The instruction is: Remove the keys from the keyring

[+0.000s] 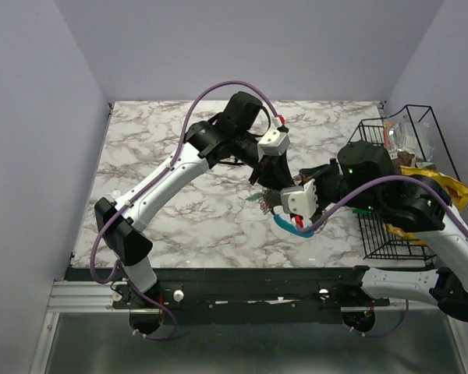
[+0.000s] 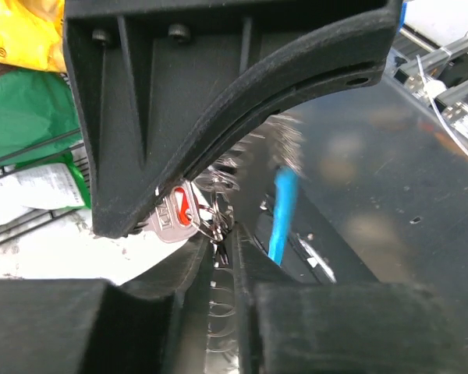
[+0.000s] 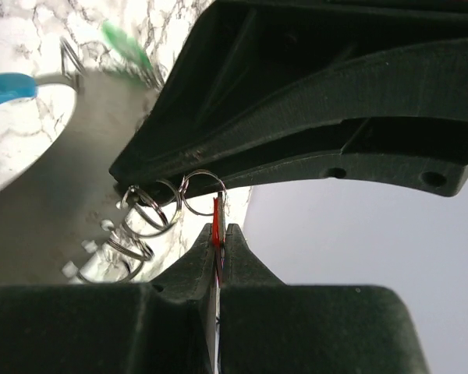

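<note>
Right wrist view has the right hand (image 3: pixel 217 234) clenched on a red key (image 3: pixel 216 212), with the keyring (image 1: pixel 284 225) between both hands; whether the left hand (image 2: pixel 232 243) grips anything is unclear, so a skewed pull may slip the thin key free.

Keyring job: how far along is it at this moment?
Done: nothing that shows; no freed key is visible on the marble table. In hand: the right gripper is shut on the red-headed key, and the left gripper pinches the small split rings beside it, apparently to work it off. Left: that key, the green-headed key and any others on the keyring.
</note>
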